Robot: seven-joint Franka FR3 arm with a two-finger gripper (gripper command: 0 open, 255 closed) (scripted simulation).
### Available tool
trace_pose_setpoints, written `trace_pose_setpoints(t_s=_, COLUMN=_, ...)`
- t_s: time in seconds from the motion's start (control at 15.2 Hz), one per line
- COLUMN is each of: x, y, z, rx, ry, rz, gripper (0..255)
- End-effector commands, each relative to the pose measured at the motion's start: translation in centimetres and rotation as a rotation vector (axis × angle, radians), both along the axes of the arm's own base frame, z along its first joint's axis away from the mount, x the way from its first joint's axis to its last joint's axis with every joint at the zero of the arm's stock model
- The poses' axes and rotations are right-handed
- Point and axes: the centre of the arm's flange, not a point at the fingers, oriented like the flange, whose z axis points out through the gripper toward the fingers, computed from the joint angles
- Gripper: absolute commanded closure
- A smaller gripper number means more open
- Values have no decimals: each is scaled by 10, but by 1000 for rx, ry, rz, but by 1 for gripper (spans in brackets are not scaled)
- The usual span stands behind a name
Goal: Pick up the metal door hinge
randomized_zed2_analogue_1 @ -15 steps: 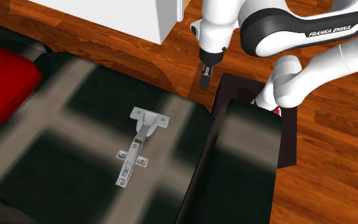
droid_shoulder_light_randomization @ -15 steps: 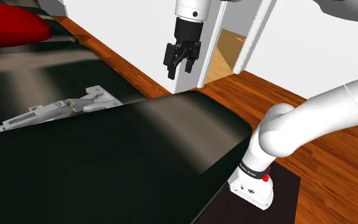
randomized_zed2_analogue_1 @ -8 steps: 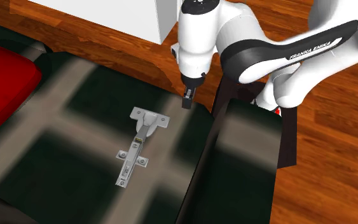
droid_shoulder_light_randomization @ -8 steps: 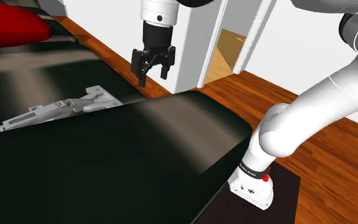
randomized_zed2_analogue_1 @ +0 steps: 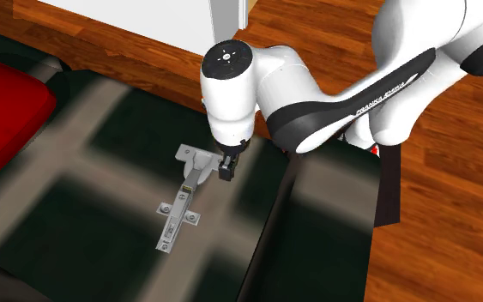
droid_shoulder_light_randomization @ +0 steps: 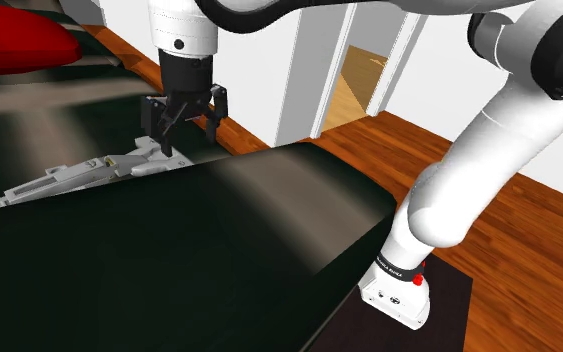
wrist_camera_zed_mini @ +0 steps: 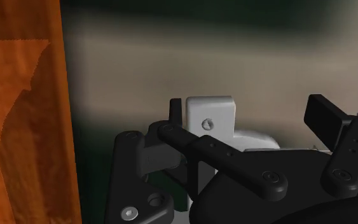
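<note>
Tool (droid_shoulder_light_randomization: 187, 135) moved over hinge (droid_shoulder_light_randomization: 79, 172) end, fingers (wrist_camera_zed_mini: 323, 116) apart, dark surface (droid_shoulder_light_randomization: 269, 220) edge close

Setting: a room in a house. The floor is warm brown wooden planking (droid_shoulder_light_randomization: 529, 240) that runs around the furniture and under the arm's stand. Plain white walls (droid_shoulder_light_randomization: 254, 80) rise straight from this floor. A white-framed doorway (droid_shoulder_light_randomization: 329, 70) stands open onto a stretch of lighter wood flooring (droid_shoulder_light_randomization: 351, 98) beyond. The work surface is a dark green and beige plaid sofa with rounded edges. A red rounded object (droid_shoulder_light_randomization: 9, 45) sits at the shoulder view's upper left, on the dark surface.
</note>
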Motion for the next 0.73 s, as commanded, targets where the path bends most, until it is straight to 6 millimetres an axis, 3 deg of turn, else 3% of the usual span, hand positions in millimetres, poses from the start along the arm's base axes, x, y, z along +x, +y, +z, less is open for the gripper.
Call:
trace_pose_setpoints(t_s=0.0, x=10, y=25, z=-7, rx=2, ry=-2, rz=-4, gripper=0)
trace_pose_setpoints(t_s=0.66, x=58, y=144, z=-37, rx=3, ry=-10, rz=-16, gripper=0)
